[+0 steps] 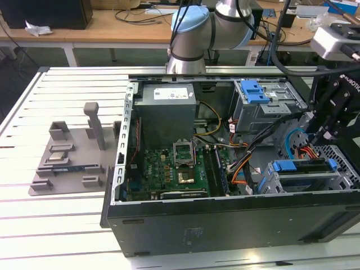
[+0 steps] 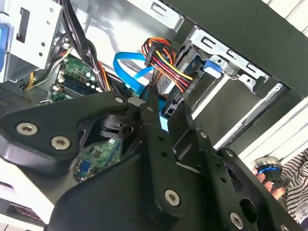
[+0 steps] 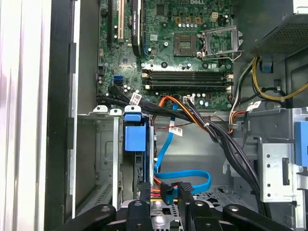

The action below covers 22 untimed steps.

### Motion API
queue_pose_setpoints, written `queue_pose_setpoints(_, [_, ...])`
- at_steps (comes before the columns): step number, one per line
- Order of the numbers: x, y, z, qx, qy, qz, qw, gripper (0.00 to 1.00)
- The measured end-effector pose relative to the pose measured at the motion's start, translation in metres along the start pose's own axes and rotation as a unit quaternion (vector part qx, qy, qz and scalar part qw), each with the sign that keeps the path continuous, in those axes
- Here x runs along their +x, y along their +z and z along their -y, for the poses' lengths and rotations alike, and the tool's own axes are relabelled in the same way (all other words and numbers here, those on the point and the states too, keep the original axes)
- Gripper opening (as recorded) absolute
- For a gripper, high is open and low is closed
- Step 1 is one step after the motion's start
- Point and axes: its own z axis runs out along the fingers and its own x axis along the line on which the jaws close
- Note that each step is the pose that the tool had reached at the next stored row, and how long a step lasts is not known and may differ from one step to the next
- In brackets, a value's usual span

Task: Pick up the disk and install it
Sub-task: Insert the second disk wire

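The disk stands on edge in the lower drive cage at the exterior view's right end of the open computer case, with its blue side rail showing along the top. In the first wrist view the disk's blue rail sits in the cage slot. My gripper hangs just above that cage, among the cables. Its fingers stand a little apart and hold nothing. Through the gap of the gripper I see a blue data cable and a power plug.
The case holds a motherboard, a grey power supply and an upper drive cage with a blue bracket. Orange and black cables run beside the disk cage. A grey fixture stands on the table at the exterior view's left.
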Motion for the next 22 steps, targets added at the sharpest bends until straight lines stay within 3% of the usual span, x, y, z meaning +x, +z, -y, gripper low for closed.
queue_pose_setpoints(4, [0.0001, 0.0009, 0.0, 0.0, 0.0, 0.0, 1.0, 0.36])
queue_pose_setpoints(6, [0.0001, 0.001, 0.0, 0.0, 0.0, 0.0, 1.0, 0.22])
queue_pose_setpoints(8, [0.0001, 0.001, 0.0, 0.0, 0.0, 0.0, 1.0, 0.16])
queue_pose_setpoints(11, [0.0032, 0.001, -0.0007, 0.0, 0.0, -0.0001, 1.0, 0.16])
queue_pose_setpoints(12, [0.0084, 0.0018, -0.002, 0.0, 0.0, -0.0001, 1.0, 0.16])
queue_pose_setpoints(19, [0.0173, 0.0169, -0.0038, 0.0, -0.001, 0.0, 1.0, 0.16])
queue_pose_setpoints(22, [0.0183, 0.0199, -0.0043, 0.0, -0.001, -0.0002, 1.0, 0.16])
